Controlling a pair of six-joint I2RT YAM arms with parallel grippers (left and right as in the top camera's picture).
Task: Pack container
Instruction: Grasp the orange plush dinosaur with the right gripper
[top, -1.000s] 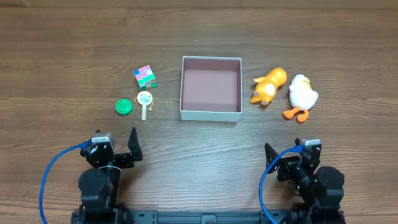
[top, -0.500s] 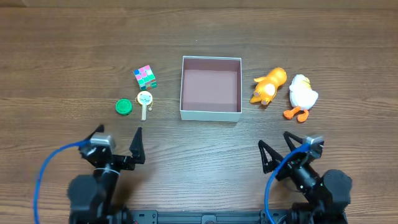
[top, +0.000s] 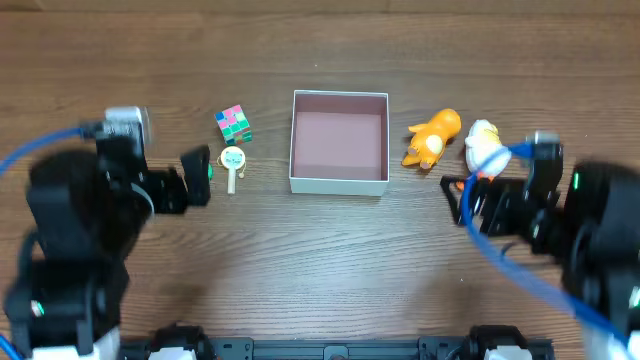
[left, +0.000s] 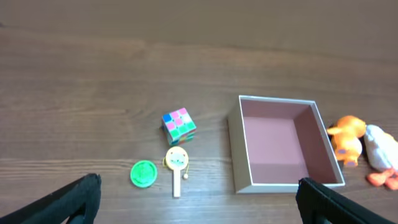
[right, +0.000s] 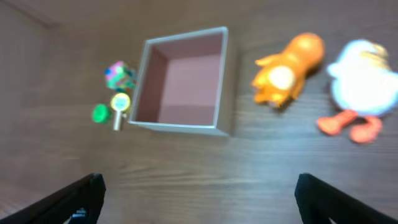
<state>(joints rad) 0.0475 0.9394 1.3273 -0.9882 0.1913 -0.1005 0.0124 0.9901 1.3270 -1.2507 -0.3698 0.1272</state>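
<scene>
cube left of container, duck right of it

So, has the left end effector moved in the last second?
Yes. The left end effector has moved up the overhead view, from well below the container to level with its near wall.

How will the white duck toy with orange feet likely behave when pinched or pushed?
The white duck toy with orange feet looks rounded, so a grip could slip off its bulging body unless it closes across the middle. It lies down on the wooden table rather than standing, so a push would probably slide or spin it, not tip it.
</scene>
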